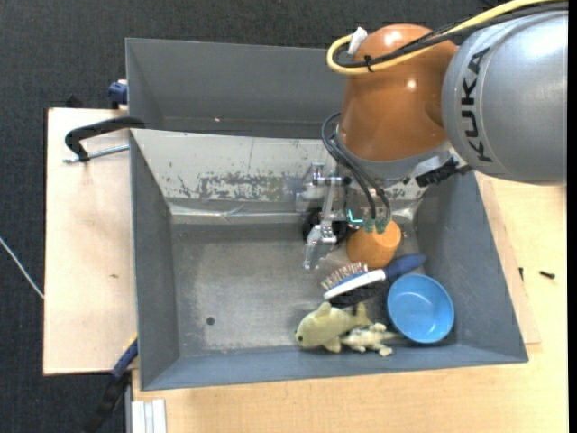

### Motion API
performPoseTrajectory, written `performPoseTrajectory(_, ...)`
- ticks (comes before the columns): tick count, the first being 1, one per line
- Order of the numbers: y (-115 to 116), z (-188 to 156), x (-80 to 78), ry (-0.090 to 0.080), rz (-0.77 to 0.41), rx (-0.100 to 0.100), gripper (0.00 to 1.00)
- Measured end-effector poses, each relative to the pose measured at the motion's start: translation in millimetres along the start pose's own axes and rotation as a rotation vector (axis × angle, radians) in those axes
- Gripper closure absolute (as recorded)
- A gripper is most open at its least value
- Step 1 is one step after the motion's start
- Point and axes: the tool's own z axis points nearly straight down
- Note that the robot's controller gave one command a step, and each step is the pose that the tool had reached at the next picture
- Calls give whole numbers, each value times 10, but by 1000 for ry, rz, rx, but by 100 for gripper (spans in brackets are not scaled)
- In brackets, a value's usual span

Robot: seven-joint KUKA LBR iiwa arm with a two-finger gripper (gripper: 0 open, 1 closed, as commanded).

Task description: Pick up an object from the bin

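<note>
My gripper [317, 238] hangs low in the right half of the bin, near the back wall, under the orange wrist cover. Just to its right lies an orange round thing [377, 244], partly hidden by the cables. Below the gripper and close to it lies a brush [354, 282] with white bristles and a blue handle pointing right. Nothing shows in the gripper.
A blue bowl [420, 308] stands in the front right corner. A yellowish plush fish [326, 327] and a small cream toy animal [370, 338] lie along the front wall. The bin's left half is bare floor.
</note>
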Motion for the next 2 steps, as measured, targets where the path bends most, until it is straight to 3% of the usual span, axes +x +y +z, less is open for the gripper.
performPoseTrajectory(1,-851,1375,-251,-4,70,-5,0)
performPoseTrajectory(2,-810,1332,-257,-8,62,-7,100)
